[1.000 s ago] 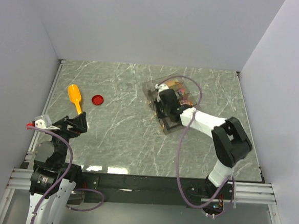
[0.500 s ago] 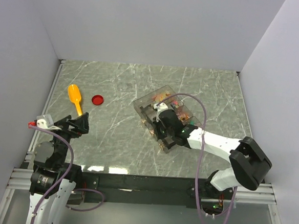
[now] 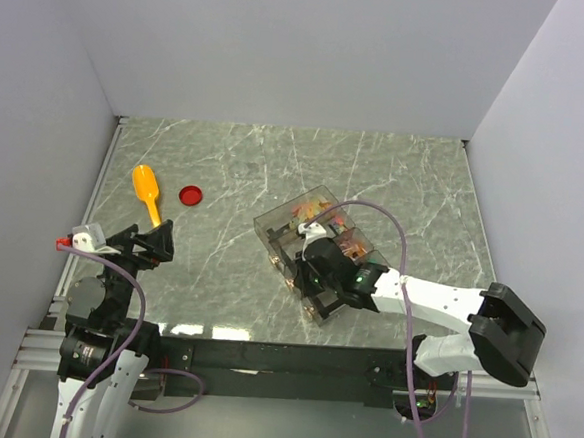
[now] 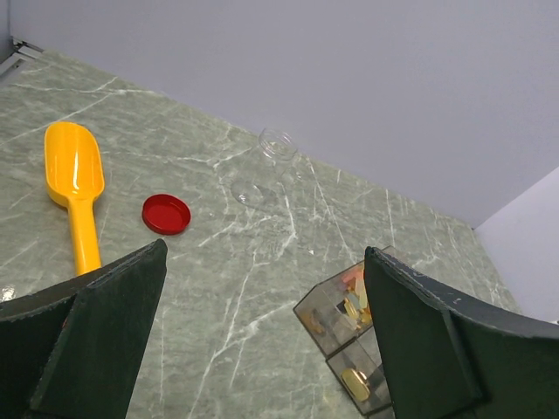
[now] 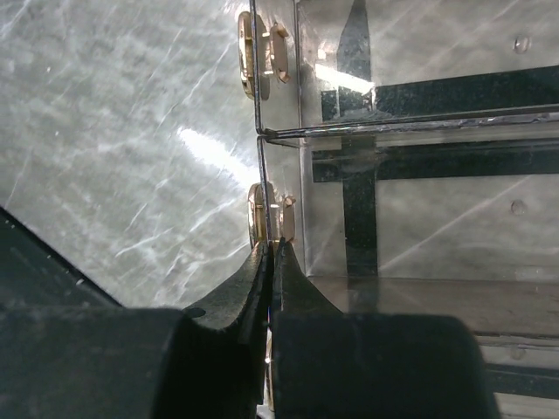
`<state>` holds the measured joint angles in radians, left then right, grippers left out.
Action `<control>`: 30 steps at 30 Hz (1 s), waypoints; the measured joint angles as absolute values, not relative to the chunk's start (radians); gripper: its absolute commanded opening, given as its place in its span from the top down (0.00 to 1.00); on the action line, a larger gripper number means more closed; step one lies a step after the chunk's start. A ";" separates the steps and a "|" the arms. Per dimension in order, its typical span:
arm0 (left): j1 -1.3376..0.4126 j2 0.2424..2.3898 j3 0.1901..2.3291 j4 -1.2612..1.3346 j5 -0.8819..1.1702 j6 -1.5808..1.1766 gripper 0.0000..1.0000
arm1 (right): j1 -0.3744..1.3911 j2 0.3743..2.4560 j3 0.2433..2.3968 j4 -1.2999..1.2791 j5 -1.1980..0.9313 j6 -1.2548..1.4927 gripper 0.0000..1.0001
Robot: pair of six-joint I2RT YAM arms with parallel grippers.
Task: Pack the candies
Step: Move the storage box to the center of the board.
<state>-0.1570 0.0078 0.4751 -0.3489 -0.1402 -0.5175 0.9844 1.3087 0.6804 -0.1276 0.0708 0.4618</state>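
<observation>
The candies (image 3: pixel 309 211) lie in the far compartments of a clear plastic box (image 3: pixel 272 220) right of the table's middle; pink, orange and yellow ones (image 4: pixel 353 293) show through the box wall (image 4: pixel 325 316) in the left wrist view. My right gripper (image 3: pixel 314 281) is shut on the box's thin clear side wall (image 5: pixel 259 166), and its tips (image 5: pixel 278 249) pinch that wall just below a gold round fitting. The near compartment looks bare. My left gripper (image 3: pixel 148 237) hangs open over the table's front left, and its jaws (image 4: pixel 266 253) stand wide with nothing between them.
A yellow-orange scoop (image 3: pixel 147 191) and a flat red lid (image 3: pixel 189 195) lie at the back left; both also show as the scoop (image 4: pixel 75 185) and the lid (image 4: pixel 166 214). A small clear round container (image 4: pixel 278 146) lies near the back wall.
My right arm has dragged the clear box towards the near edge and a little left, still gripping its wall. The left arm has not moved.
</observation>
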 measured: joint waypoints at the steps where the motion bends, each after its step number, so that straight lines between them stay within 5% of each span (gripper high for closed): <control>1: -0.157 0.008 0.475 -0.349 -0.143 -0.517 0.01 | 0.995 1.309 0.680 -0.132 0.076 0.474 1.00; 15: -0.157 0.008 0.475 -0.350 -0.156 -0.517 0.00 | 1.092 1.348 0.720 -0.183 0.123 0.575 0.98; 22: -0.157 0.087 0.475 -0.341 -0.155 -0.520 0.01 | 1.104 1.339 0.743 -0.228 0.093 0.606 0.52; 30: -0.157 0.504 0.607 -0.316 -0.152 -0.538 0.01 | 1.108 1.171 0.808 -0.309 0.119 0.572 0.20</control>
<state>-0.1570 0.5037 0.6071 -0.3164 -0.1524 -0.5385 1.1084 1.1713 0.8082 -0.3088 0.1188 0.5716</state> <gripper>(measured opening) 0.995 0.739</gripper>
